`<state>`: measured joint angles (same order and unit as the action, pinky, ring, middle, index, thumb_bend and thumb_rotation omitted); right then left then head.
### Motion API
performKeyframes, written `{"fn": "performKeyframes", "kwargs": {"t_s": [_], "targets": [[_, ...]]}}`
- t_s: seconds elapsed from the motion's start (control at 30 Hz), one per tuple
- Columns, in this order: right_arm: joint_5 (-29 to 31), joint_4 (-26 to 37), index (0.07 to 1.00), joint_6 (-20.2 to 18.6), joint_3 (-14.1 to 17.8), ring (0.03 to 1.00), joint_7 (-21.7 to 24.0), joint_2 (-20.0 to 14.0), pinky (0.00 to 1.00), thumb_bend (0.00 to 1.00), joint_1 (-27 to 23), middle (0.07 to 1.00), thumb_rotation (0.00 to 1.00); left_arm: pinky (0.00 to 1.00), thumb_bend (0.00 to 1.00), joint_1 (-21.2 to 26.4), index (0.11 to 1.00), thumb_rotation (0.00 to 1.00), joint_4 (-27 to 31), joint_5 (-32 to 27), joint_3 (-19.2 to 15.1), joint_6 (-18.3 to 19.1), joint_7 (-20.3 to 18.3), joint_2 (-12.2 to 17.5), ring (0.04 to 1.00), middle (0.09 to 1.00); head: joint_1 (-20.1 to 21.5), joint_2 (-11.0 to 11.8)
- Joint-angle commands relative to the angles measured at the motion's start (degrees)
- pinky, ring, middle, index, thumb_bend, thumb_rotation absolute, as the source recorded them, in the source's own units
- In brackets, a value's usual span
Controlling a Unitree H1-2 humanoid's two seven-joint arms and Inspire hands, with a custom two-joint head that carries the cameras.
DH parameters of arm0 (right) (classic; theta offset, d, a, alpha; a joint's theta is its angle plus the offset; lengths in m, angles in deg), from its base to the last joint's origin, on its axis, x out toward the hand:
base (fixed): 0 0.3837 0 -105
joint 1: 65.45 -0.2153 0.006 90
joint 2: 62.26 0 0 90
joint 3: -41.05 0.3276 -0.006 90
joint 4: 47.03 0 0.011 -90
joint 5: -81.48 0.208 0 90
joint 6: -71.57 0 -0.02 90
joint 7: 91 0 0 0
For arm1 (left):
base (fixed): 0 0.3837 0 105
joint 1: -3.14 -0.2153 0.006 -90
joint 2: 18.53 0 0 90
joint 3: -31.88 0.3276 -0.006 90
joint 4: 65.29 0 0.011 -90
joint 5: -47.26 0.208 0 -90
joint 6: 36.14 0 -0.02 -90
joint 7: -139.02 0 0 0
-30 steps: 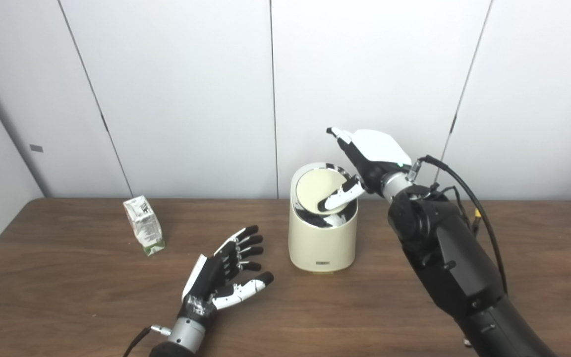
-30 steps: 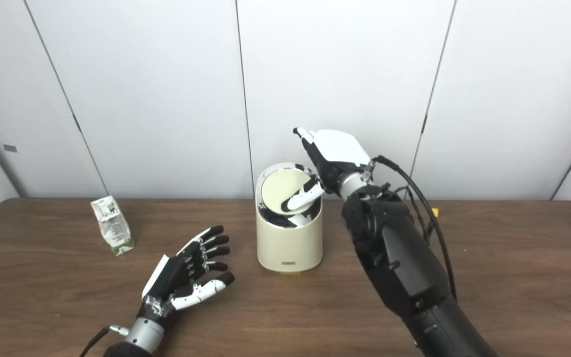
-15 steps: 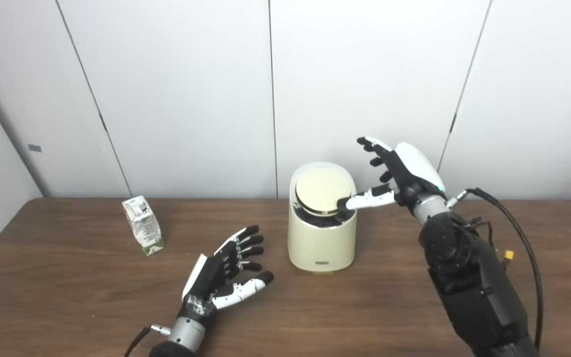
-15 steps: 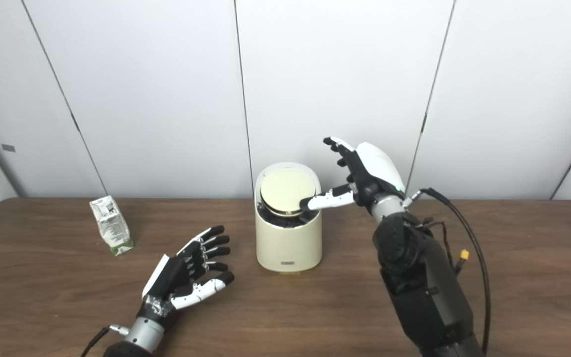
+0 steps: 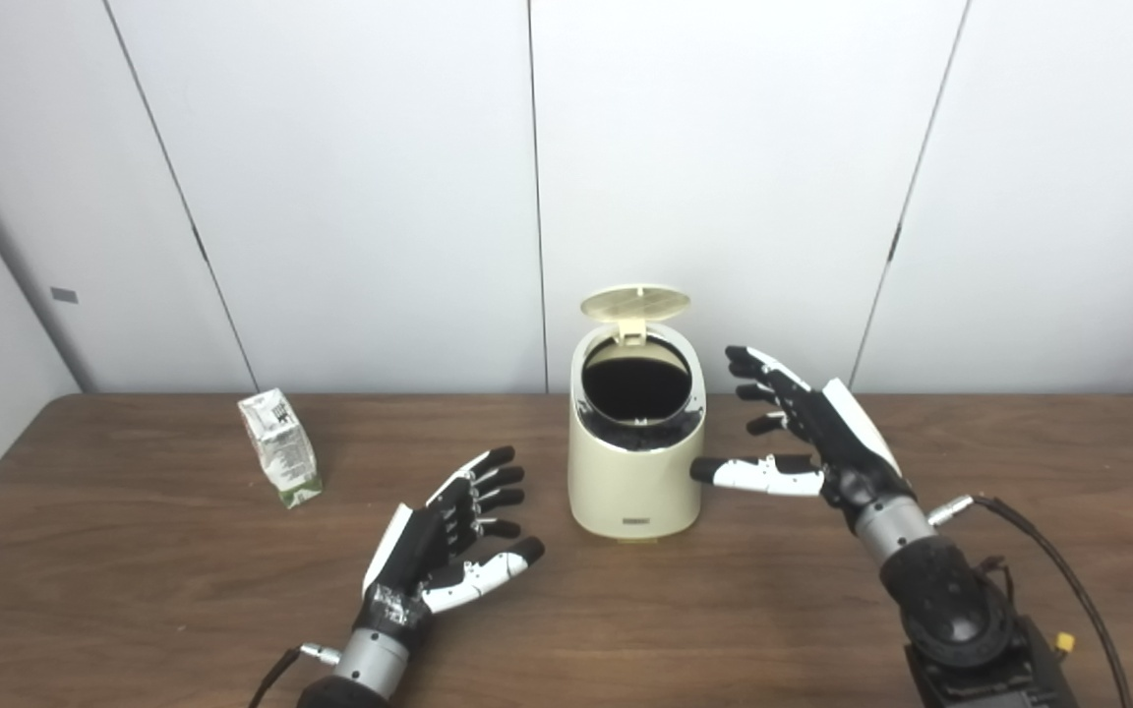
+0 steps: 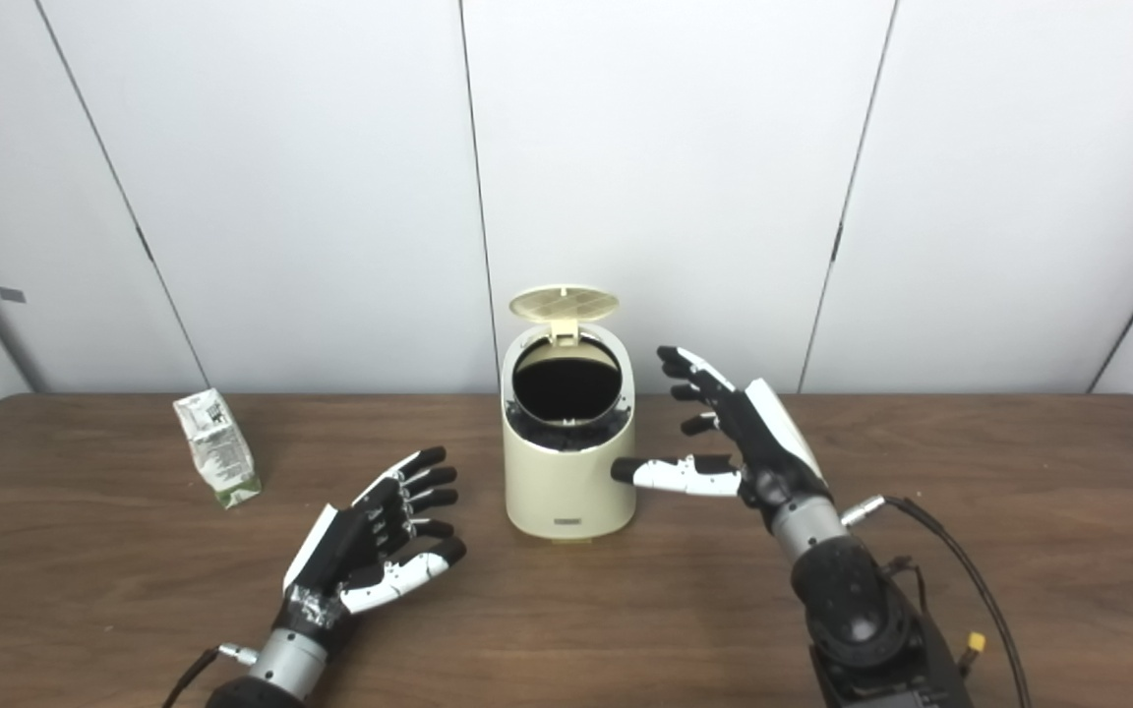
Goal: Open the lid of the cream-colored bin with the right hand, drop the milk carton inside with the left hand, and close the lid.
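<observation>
— Bin status?
— Cream-colored bin point(image 5: 635, 482) stands mid-bench point(image 5: 134, 590), lid point(image 5: 634, 300) raised at the back, dark opening exposed.
— Carton?
— Milk carton point(image 5: 281, 460) upright, well to the left.
— Hands?
— Right hand point(image 5: 803, 438) beside the bin, fingers spread, empty; left hand point(image 5: 439, 551) likewise spread, holding nothing

Bin point(image 5: 635, 482) mouth uncovered; lid point(image 5: 634, 301) stands up at the rear, blocking entry from behind, leaving top and front free. Right hand point(image 5: 812, 442) sits just beside the bin's right wall, fingers point(image 5: 758, 366) spread, thumb tip at or near the wall: right side crowded. Left hand point(image 5: 448, 546) low over the bench point(image 5: 134, 590), front-left of bin, holding nothing. Bare bench between it and the carton point(image 5: 281, 460), and from carton across to bin's left side. Wall close behind.
</observation>
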<state>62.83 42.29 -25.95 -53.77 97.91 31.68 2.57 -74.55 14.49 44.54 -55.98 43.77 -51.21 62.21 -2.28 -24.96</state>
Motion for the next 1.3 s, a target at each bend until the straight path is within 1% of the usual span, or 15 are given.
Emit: {"fn": "performKeyframes", "kwargs": {"t_s": [0.0,0.17,0.27,0.4,0.5,0.63,0.7,0.77,0.8,0.83,0.97,1.0,1.1,1.2,1.27], "targets": [[1.58,0.72,0.919,4.99,0.28,0.833,-1.16,-0.77,0.7,0.87,-1.02,0.897,0.45,0.69,0.66,1.57,0.917,0.16,0.96,-0.49,-0.07,-1.34,-0.24,0.17,0.814,0.854,-0.16,-0.1],[3.54,-0.66,0.932,8.94,0.34,0.834,-0.73,-1.26,0.69,0.9,1.34,0.912,0.42,0.69,0.66,1.65,0.917,0.16,0.91,-0.56,-0.16,-1.37,-0.16,0.11,0.811,0.853,-0.18,-0.13],[4.32,-0.87,0.935,9.28,0.24,0.838,-0.33,-1.39,0.7,0.9,2.49,0.922,0.37,0.69,0.66,1.78,0.919,0.16,0.53,-0.81,-0.2,-1.55,-0.36,0.2,0.816,0.855,-0.13,0.05],[4.46,-1.15,0.951,9.75,-0.52,0.872,0.14,-2.07,0.74,0.91,3.61,0.942,0.39,0.68,0.67,1.84,0.919,0.15,0.11,-0.79,-0.1,-1.52,-0.51,0.36,0.813,0.855,-0.03,0.22],[3.83,-0.83,0.959,9.81,-1.11,0.884,0.12,-2.55,0.76,0.9,4.18,0.949,0.36,0.69,0.66,1.78,0.918,0.14,0.03,-0.71,-0.01,-1.55,-0.5,0.36,0.814,0.856,0.08,0.34],[3.31,-0.47,0.96,9.81,-1.45,0.877,-0.13,-2.82,0.76,0.89,4.79,0.945,0.36,0.68,0.65,1.75,0.917,0.13,-0.29,-0.68,0.09,-2.06,-0.62,0.4,0.813,0.854,0.03,0.39],[3.2,-0.48,0.961,9.92,-1.49,0.876,-0.17,-2.94,0.77,0.88,5.05,0.945,0.38,0.69,0.65,1.72,0.918,0.13,-0.41,-0.85,0.11,-1.99,-0.73,0.33,0.817,0.856,-1.81,1.0],[3.11,-0.74,0.963,10.45,-1.36,0.875,-0.29,-3.23,0.76,0.87,5.4,0.943,0.37,0.69,0.66,1.7,0.917,0.14,-0.7,-0.81,0.24,-2.32,-0.73,0.02,0.819,0.856,-5.64,1.99],[3.14,-0.91,0.965,10.8,-1.24,0.872,-0.39,-3.35,0.75,0.87,5.54,0.942,0.37,0.68,0.67,1.72,0.915,0.14,-0.9,-0.6,0.35,-2.63,-0.63,-0.12,0.818,0.855,-5.64,1.99],[3.45,-1.17,0.966,11.13,-1.01,0.868,-0.43,-3.46,0.75,0.86,5.7,0.942,0.36,0.68,0.67,1.79,0.914,0.14,-1.34,-0.35,0.51,-3.12,-0.52,-0.32,0.815,0.853,-7.92,2.55],[5.6,-2.27,0.978,11.4,0.09,0.881,-0.05,-3.87,0.72,0.83,6.11,0.952,0.24,0.67,0.7,2.32,0.911,0.14,-3.47,0.5,1.29,-4.08,-0.05,-1.31,0.8,0.845,-14.4,4.9],[5.88,-2.44,0.981,11.12,0.24,0.891,-0.05,-3.84,0.72,0.82,6.07,0.957,0.19,0.68,0.71,2.39,0.913,0.16,-3.76,0.81,1.45,-4.16,0.16,-1.5,0.799,0.846,-14.4,4.9],[5.45,-0.36,0.993,8.51,0.53,0.902,0.07,-4.08,0.76,0.78,6.48,0.969,0.09,0.7,0.74,2.74,0.91,0.2,-4.96,1.96,1.77,-4.78,1.21,-2.22,0.79,0.834,-17.09,6.21],[5.55,2.51,1.0,4.3,0.87,0.911,0.52,-3.93,0.81,0.76,7.02,0.982,0.05,0.7,0.78,3.04,0.906,0.25,-5.9,3.12,1.91,-5.53,1.97,-2.63,0.784,0.824,-18.45,6.99],[6.54,3.36,1.0,3.38,1.09,0.91,0.81,-3.8,0.8,0.74,7.12,0.988,0.02,0.68,0.78,3.26,0.9,0.25,-6.26,3.69,1.73,-6.13,2.45,-2.73,0.777,0.817,-18.6,7.05]]}}
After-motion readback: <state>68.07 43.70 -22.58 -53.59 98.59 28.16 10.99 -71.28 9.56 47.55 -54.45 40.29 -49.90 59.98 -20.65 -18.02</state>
